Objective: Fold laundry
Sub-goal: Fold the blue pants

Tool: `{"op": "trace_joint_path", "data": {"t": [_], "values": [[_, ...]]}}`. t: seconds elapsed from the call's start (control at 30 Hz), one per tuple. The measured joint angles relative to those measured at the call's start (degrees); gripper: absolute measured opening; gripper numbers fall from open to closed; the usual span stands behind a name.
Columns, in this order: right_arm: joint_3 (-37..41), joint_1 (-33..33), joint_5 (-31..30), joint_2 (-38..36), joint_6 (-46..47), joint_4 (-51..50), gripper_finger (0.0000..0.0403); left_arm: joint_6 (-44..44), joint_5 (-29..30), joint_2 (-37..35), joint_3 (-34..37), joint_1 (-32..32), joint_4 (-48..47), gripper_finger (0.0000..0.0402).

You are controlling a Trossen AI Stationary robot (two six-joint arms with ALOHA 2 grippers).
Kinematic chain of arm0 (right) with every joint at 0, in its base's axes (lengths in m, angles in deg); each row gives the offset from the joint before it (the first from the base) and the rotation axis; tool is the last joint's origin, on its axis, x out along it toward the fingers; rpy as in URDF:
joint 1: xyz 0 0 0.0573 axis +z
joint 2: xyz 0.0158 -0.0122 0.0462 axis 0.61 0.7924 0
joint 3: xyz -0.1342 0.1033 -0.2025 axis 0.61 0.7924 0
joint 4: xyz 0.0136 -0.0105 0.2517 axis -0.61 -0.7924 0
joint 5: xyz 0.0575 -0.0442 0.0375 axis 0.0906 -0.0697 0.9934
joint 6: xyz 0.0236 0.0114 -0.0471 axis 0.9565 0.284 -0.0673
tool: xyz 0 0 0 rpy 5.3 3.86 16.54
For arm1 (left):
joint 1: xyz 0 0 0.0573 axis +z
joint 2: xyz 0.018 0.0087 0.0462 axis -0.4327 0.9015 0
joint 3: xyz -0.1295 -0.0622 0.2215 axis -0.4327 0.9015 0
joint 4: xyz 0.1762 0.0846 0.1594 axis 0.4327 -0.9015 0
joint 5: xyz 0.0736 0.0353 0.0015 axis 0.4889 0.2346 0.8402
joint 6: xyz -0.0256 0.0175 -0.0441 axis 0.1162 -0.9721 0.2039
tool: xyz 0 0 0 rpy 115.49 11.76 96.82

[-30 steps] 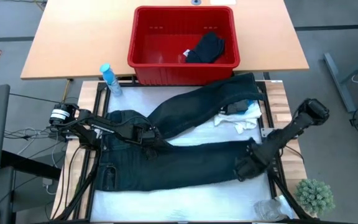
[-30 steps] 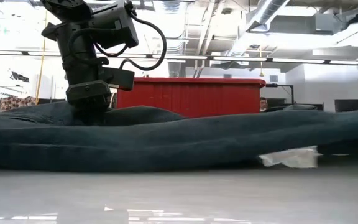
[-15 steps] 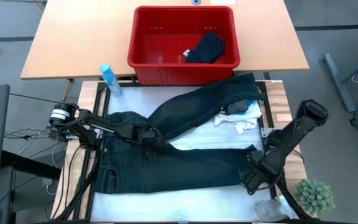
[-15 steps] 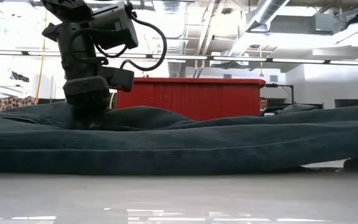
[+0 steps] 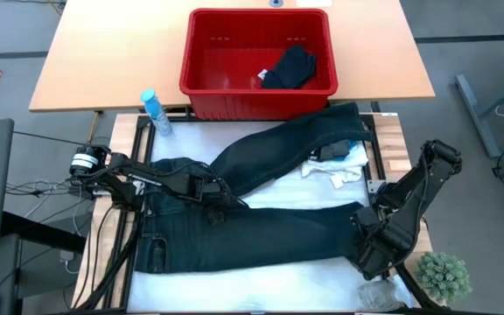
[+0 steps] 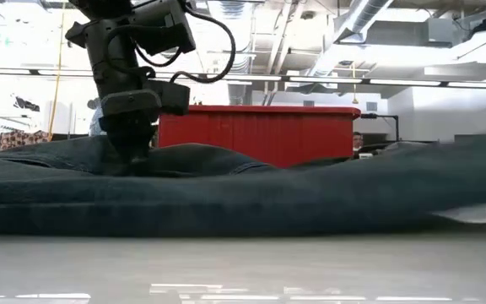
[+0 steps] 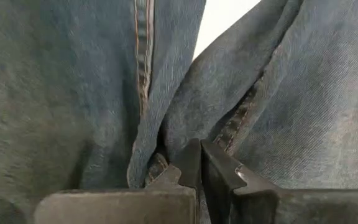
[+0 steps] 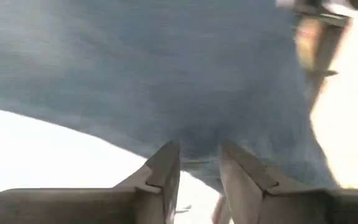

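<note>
High view: left tool (image 5: 220,202) pinches the jeans (image 5: 261,236) crotch; right tool (image 5: 363,248), part-open, at the hem.

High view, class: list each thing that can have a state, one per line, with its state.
Jeans: spread flat, legs apart, unfolded.
Red basket: upright, holding a dark garment.
White cloth: crumpled, partly under a jeans leg.
Left gripper: shut on jeans.
Right gripper: open, at the leg's end.

One pair of trousers (image 5: 261,236), one white garment (image 5: 335,166), one dark garment (image 5: 291,67) — one red basket (image 5: 201,52), one bottle (image 5: 156,112), one plant (image 5: 444,273)
</note>
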Motion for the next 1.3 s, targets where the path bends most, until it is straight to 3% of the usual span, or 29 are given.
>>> {"op": "trace_joint_path", "data": {"t": [0.17,0.3,0.43,0.53,0.67,0.8,0.9,0.97,1.1,1.2,1.3], "values": [[-0.8,-0.1,-8.2,0.0,-5.1,2.8,0.0165,-1.9,0.6,-3.1,-4.0,0.0,-1.0,0.0],[-1.7,-0.8,-18.4,0.0,-16.4,7.1,0.0171,-5.1,1.2,-7.9,-8.6,-1.6,-1.6,0.0],[-1.7,-3.1,-28.9,0.6,-31.5,16.1,0.017,-9.3,4.1,-14.3,-12.3,-8.7,-2.4,0.0],[-1.7,-5.6,-31.9,1.6,-39.5,20.4,0.017,-8.2,3.3,-18.9,-12.9,-16.5,-3.7,0.0],[-1.7,-10.0,-32.6,3.3,-44.3,21.0,0.017,6.2,4.4,-20.9,-13.0,-26.7,-7.6,0.0],[-1.6,-16.1,-34.5,5.2,-44.1,19.0,0.0169,24.4,15.3,-18.6,-12.9,-33.7,-16.9,0.0],[-1.5,-23.4,-35.0,5.7,-41.1,18.4,0.0169,37.3,23.8,-15.8,-12.8,-35.6,-25.6,0.0],[-1.5,-28.6,-33.8,5.5,-44.9,21.7,0.0169,43.6,26.1,-14.4,-12.8,-35.4,-30.0,0.0],[-1.5,-36.6,-29.2,5.7,-65.1,37.2,0.0169,49.2,31.8,-12.7,-10.2,-33.8,-30.0,0.0],[-1.6,-41.2,-24.3,7.1,-79.4,50.1,0.0169,48.5,36.1,-13.0,-9.0,-30.6,-27.3,0.0],[-1.6,-45.2,-21.3,9.7,-85.2,56.8,0.0169,45.1,38.0,-13.9,-8.8,-26.8,-26.8,0.0]]}}
